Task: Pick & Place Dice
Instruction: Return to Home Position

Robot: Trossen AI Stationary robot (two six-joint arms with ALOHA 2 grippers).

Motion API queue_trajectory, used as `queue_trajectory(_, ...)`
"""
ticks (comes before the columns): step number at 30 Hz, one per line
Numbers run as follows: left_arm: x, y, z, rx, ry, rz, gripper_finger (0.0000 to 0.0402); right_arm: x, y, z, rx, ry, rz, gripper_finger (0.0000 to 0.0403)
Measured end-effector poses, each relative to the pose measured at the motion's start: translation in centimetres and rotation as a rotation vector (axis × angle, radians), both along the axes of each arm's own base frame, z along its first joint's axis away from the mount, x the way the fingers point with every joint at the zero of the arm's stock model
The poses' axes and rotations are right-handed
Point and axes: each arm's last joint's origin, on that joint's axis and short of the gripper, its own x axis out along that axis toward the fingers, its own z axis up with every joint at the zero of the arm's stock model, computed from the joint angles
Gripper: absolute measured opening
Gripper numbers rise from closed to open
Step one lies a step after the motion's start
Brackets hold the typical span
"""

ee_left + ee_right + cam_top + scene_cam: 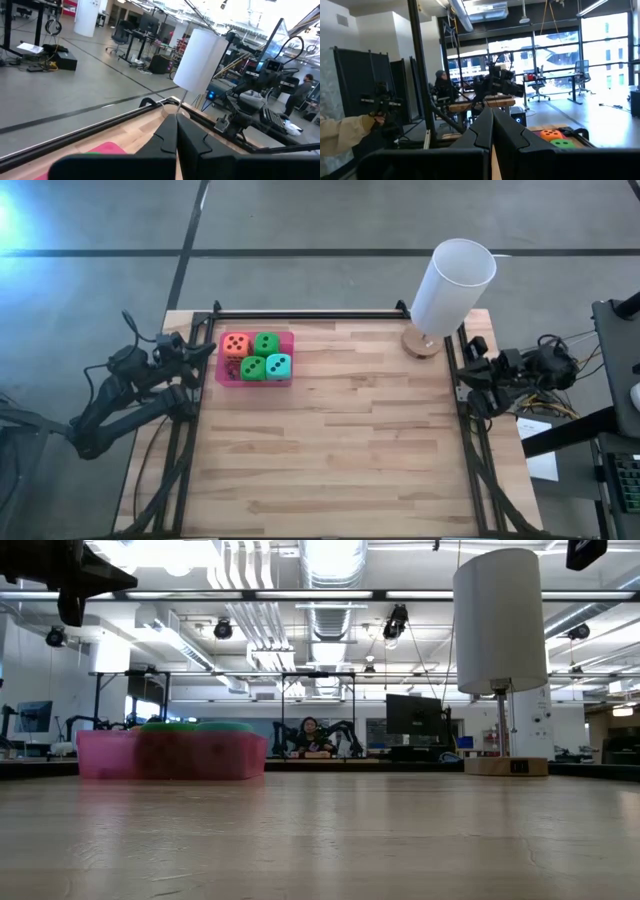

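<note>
Four dice lie in a pink tray (254, 380) at the table's far left: an orange one (236, 344), two green ones (266, 343) (253, 367) and a teal one (279, 365). My left gripper (205, 348) hovers shut at the table's left edge, just beside the tray, pointing level toward the right. My right gripper (462, 376) hovers shut at the table's right edge, pointing toward the left. Its wrist view shows the shut fingers (492, 114) with the orange die (551, 134) and a green die (563, 143) beyond them. The low view shows the tray (170, 755) with green tops above its rim.
A lamp with a tall white shade (452, 285) stands on a round wooden base (421, 343) at the table's far right corner. Black frame rails (300, 315) run along the far, left and right edges. Bare wood fills the table's middle and near part. A person (312, 737) sits far behind.
</note>
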Motion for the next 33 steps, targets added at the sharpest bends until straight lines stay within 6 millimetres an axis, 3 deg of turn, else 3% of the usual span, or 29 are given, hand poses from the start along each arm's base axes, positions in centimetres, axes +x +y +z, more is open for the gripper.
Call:
queue_trajectory(9, 0.9, 0.5, -1.5, -0.03, 0.019, 0.0, 0.0002, 0.7, 0.2, -0.9, -0.003, 0.023, -0.002, 0.0008)
queue_trajectory(19, 3.7, 2.0, -6.5, -0.026, -0.002, -0.056, 0.0002, 2.6, 0.9, -3.5, 0.012, 0.005, 0.001, 0.0008)
queue_trajectory(26, 4.8, 2.7, -10.2, -0.024, 0.002, -0.06, 0.0002, 4.2, 1.5, -6.5, 0.025, -0.035, 0.002, 0.0008)
queue_trajectory(33, 5.0, 2.8, -10.5, 0.078, 0.014, -0.06, 0.0002, 5.2, 1.8, -9.4, 0.04, -0.095, -0.012, 0.0008)
